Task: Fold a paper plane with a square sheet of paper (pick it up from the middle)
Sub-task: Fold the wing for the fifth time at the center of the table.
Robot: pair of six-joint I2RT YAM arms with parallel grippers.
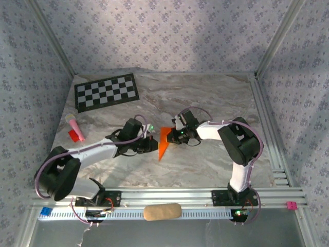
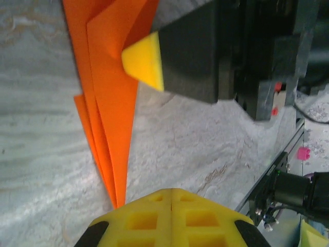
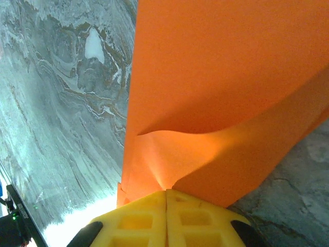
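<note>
The orange paper plane [image 1: 164,141] was found at the middle of the counter [image 1: 200,164], with its long axis laid from the far side toward the arm bases, narrow point nearest, and both arms drawn up equally close. Its wider far end was clamped from the right by the shut right pincer [image 1: 173,136]. The left pincer [image 1: 153,146] was closed at the left of the narrow end, and whether the tip was gripped could not be told.
</note>
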